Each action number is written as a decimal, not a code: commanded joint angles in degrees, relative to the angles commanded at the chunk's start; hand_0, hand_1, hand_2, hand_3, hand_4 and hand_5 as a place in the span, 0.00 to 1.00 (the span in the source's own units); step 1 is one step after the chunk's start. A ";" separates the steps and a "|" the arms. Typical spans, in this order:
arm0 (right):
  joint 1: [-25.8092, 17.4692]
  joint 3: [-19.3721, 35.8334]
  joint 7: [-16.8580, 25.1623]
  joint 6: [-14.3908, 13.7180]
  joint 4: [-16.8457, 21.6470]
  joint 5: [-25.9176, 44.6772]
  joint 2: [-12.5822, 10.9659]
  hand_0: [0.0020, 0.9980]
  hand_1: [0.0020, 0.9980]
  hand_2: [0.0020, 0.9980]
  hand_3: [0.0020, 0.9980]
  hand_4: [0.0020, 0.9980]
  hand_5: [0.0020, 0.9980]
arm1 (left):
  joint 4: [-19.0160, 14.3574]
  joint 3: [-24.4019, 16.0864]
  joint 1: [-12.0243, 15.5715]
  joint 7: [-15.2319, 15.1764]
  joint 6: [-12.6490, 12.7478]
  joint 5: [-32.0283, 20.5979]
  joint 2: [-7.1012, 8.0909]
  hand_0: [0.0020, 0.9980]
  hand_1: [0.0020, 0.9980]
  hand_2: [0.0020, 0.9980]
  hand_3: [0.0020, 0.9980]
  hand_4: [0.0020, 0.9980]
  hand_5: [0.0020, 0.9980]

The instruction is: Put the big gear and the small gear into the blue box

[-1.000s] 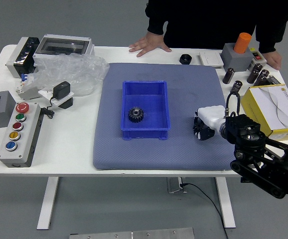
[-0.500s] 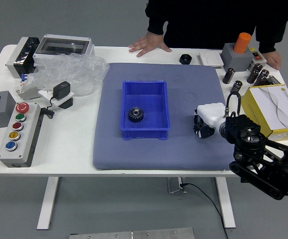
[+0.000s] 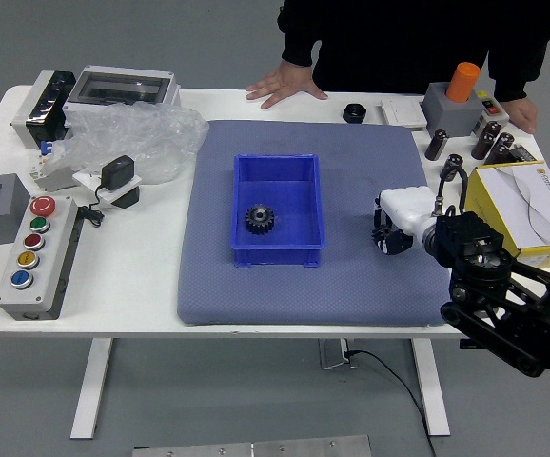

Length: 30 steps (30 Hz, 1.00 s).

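The blue box (image 3: pixel 320 211) stands on the grey-blue mat, with one dark toothed gear (image 3: pixel 260 219) lying inside at its lower left. To the right of the box, low over the mat, is my right hand (image 3: pixel 389 235), with a white cover across its back. Whether it holds the other gear cannot be made out, and no second gear shows clearly. My left hand is out of view.
A person's hand (image 3: pixel 286 84) rests flat on the table's far side, another at the far right. At the left stand a button panel (image 3: pixel 42 257) and plastic wrap (image 3: pixel 137 138). A yellow-edged box (image 3: pixel 527 209) and dark cylinders (image 3: pixel 436 145) stand at the right.
My right hand has shifted slightly away from the table's near edge and to the right. The gear in the box and the person's hands have stayed in place.
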 joint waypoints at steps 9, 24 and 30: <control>1.99 1.43 -0.54 0.72 1.71 0.33 -0.97 0.65 0.47 0.47 0.50 0.70 0.07 | 0.00 0.08 -0.05 -0.03 0.03 -0.18 0.17 0.84 0.81 0.81 0.85 0.73 0.28; 9.10 2.04 -1.98 2.90 8.07 -0.06 0.84 0.64 0.48 0.47 0.51 0.67 0.03 | 0.00 -0.10 -0.13 -0.03 0.01 0.08 0.36 0.84 0.81 0.82 0.85 0.72 0.28; 11.52 1.34 -2.27 3.26 7.58 -0.34 4.95 0.64 0.48 0.47 0.51 0.67 0.03 | 0.00 -0.24 -0.02 0.03 -0.06 0.55 0.43 0.84 0.81 0.82 0.85 0.72 0.28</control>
